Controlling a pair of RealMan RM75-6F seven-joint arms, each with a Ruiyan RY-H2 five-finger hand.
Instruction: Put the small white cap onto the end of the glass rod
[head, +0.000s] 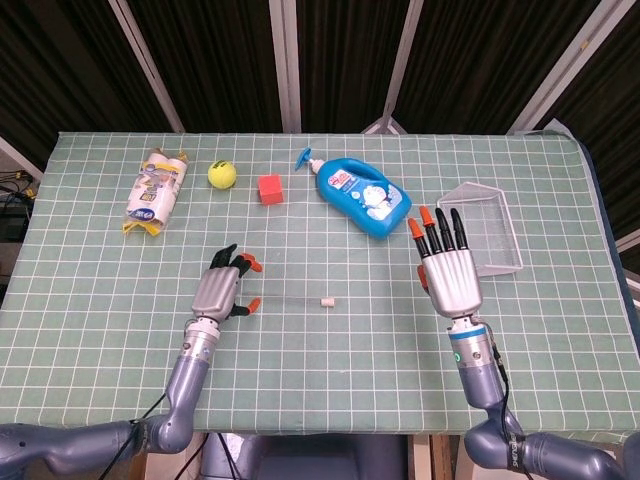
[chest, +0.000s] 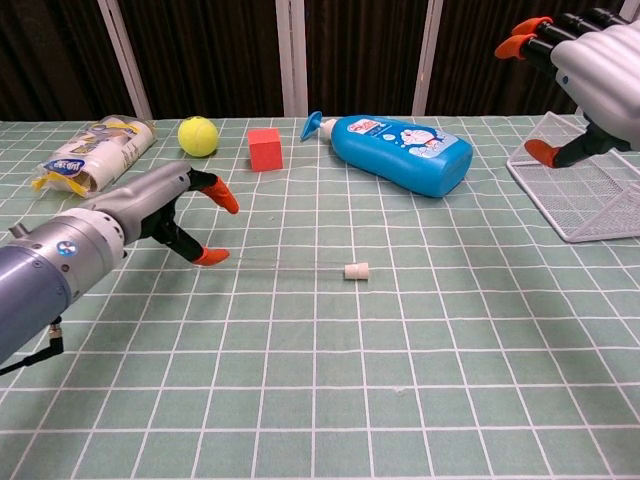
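The thin glass rod (head: 285, 301) (chest: 280, 263) lies flat on the green mat, and the small white cap (head: 326, 300) (chest: 355, 271) sits on its right end. My left hand (head: 222, 290) (chest: 150, 210) is at the rod's left end with its fingers spread apart and nothing between them; its thumb tip is down by the rod's end. My right hand (head: 452, 270) (chest: 595, 70) hovers above the table's right side with straight, spread fingers, holding nothing and well clear of the cap.
A blue bottle (head: 362, 197) (chest: 400, 150) lies behind the rod. A wire basket (head: 480, 230) (chest: 580, 195) stands at the right under my right hand. A red cube (head: 269, 188), a tennis ball (head: 222, 175) and a wrapped packet (head: 155, 190) line the back left.
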